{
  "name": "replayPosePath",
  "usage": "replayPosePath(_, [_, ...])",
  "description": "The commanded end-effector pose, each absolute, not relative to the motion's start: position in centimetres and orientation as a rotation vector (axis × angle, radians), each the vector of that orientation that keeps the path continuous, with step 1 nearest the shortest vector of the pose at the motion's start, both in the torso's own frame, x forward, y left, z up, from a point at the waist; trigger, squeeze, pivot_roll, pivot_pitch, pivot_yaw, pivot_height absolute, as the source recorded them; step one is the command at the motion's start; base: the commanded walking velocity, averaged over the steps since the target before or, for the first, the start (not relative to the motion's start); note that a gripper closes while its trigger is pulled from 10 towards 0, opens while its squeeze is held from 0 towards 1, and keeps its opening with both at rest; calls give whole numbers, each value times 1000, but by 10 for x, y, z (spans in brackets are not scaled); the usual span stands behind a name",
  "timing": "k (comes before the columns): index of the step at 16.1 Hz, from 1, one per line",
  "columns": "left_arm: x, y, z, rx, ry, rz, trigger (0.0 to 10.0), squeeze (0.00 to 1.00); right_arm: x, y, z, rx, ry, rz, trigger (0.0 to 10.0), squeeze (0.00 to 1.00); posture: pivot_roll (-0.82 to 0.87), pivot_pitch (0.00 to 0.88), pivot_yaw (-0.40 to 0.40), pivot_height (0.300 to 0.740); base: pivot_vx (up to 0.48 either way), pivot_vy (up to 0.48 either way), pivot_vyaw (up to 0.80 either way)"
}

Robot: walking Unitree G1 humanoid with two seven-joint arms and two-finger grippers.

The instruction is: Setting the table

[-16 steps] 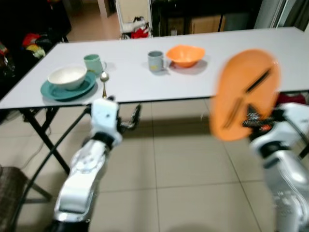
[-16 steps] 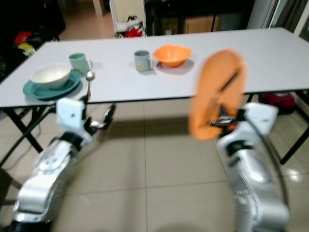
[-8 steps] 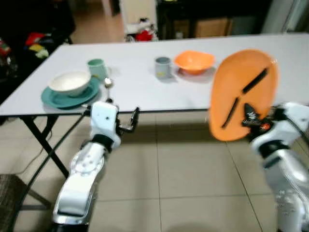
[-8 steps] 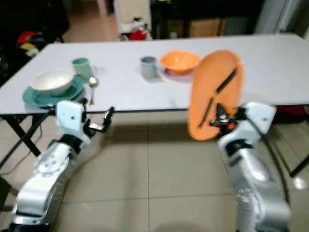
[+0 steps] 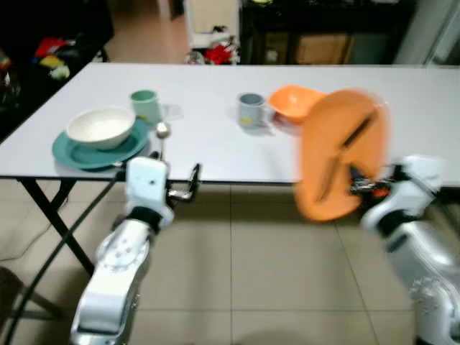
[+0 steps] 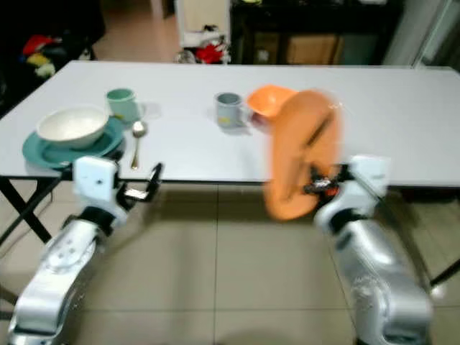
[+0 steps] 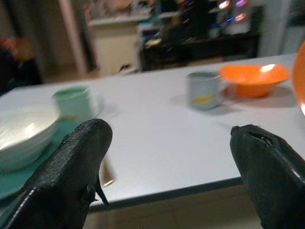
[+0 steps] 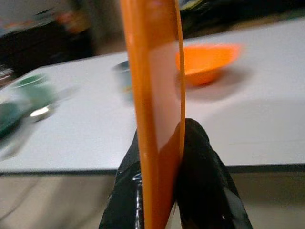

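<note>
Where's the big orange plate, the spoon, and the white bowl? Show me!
orange plate (image 5: pixel 338 154), left eye view, middle of its face, held upright in the right claw.
spoon (image 6: pixel 137 130), right eye view, its round end.
white bowl (image 5: pixel 100 127), left eye view, its inside.

The orange plate (image 8: pixel 152 95) looks like smooth, matt plastic, pinched between matt black fingers (image 8: pixel 205 191). The table (image 5: pixel 208 144) has a smooth, pale, faintly sheened top. The spoon (image 6: pixel 136 133) is shiny metal. The floor (image 5: pixel 266 280) is glossy beige tile.
</note>
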State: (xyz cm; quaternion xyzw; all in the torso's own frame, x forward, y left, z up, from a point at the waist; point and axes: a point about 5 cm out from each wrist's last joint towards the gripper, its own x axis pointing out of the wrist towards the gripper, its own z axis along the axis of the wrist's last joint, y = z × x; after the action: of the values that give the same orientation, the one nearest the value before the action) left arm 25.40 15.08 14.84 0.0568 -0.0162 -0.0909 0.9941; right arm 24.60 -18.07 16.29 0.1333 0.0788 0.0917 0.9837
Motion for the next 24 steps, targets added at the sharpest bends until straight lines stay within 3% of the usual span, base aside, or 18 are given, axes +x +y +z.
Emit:
replayPosePath(1, [255,150,149,117,-29,-177,10000,0,244,-179,173,284,123,225,10000,0,56,0,-7,740,368,0,0])
replayPosePath(18, [262,136,150,123,-31,-273,10000,0,233,-184,170,332,180,246,10000,0,29,0,38,740,371,0,0])
replayPosePath(24, [266,142,151,91,-26,-195,10000,0,236,-180,171,275,168,256,10000,0,38,0,28,740,0,0,0])
